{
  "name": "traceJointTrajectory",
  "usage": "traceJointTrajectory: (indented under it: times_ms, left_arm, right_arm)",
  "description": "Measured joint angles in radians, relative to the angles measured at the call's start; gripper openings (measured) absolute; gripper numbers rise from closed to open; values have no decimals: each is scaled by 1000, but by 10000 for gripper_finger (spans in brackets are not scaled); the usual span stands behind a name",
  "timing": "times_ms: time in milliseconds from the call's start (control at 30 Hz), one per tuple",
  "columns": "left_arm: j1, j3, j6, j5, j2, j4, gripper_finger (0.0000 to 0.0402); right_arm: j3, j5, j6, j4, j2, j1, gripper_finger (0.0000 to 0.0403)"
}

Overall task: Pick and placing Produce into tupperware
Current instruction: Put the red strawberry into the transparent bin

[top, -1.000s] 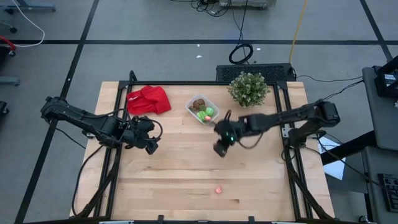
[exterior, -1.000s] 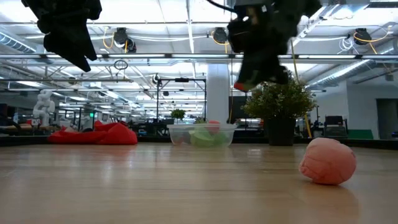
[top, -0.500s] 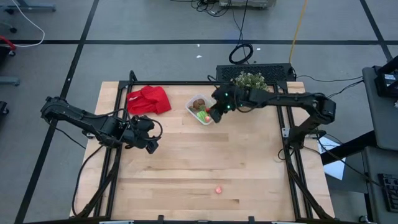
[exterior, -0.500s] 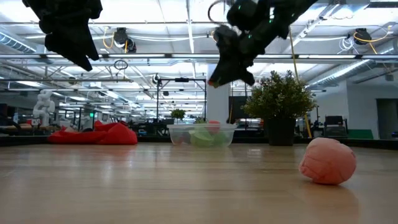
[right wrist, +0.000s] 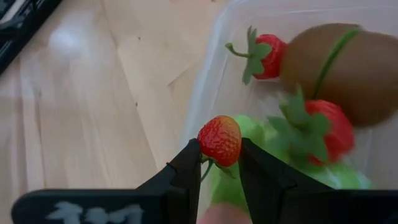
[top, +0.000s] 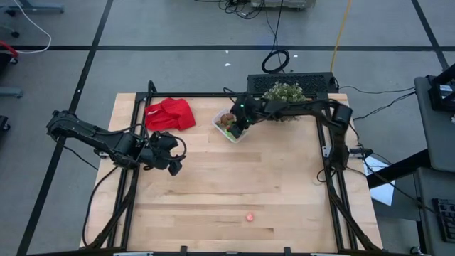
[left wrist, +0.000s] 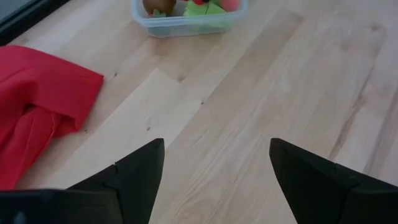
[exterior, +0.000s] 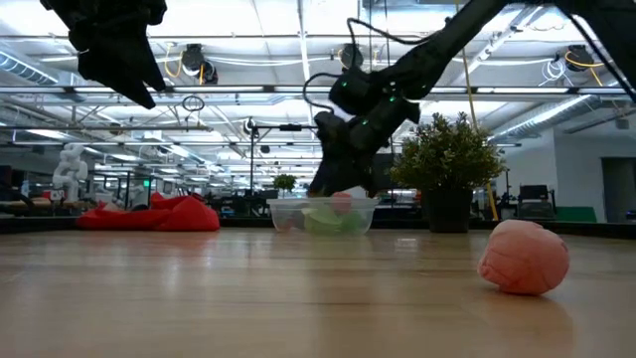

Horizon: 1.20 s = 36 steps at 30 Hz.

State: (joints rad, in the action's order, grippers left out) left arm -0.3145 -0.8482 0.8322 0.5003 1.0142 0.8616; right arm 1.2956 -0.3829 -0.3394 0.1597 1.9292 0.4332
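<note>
The clear tupperware [top: 229, 126] stands at the table's far middle and holds brown, green and red toy produce; it also shows in the low view [exterior: 323, 213] and the right wrist view [right wrist: 211, 74]. My right gripper [top: 237, 128] is over it, shut on a small red strawberry [right wrist: 219, 140]. A pink toy fruit [top: 249, 217] lies near the table's front edge, large in the low view [exterior: 524, 257]. My left gripper [left wrist: 214, 168] is open and empty, above the table left of centre [top: 170, 162]. My right gripper pinches the red strawberry by its two sides [right wrist: 205, 146] between its two fingertips. The strawberry is lifted clear, above the tupperware's near rim and the green pieces inside.
A red cloth [top: 170, 114] lies at the far left, also in the left wrist view [left wrist: 37, 106]. A bushy potted plant [top: 284, 96] stands at the far right of the tupperware. Bare wood spreads across the table's middle and near half.
My right gripper has gone from the table's middle toward the far edge and leftward to the tupperware, and has come down over it, staying shut on the small red thing. My left arm has kept still.
</note>
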Motion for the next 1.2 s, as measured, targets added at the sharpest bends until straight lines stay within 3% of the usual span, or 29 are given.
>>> traceJointTrajectory:
  times_ms: [267,600,1200]
  left_arm:
    - [0,0,0,-1,0,7,296]
    - [0,0,0,-1,0,7,296]
    - [0,0,0,-1,0,7,296]
  right_arm:
    - [75,-19,56,7,50,0,91]
    - [77,-41,72,44,43,12,117]
    - [80,-120,102,31,43,17,120]
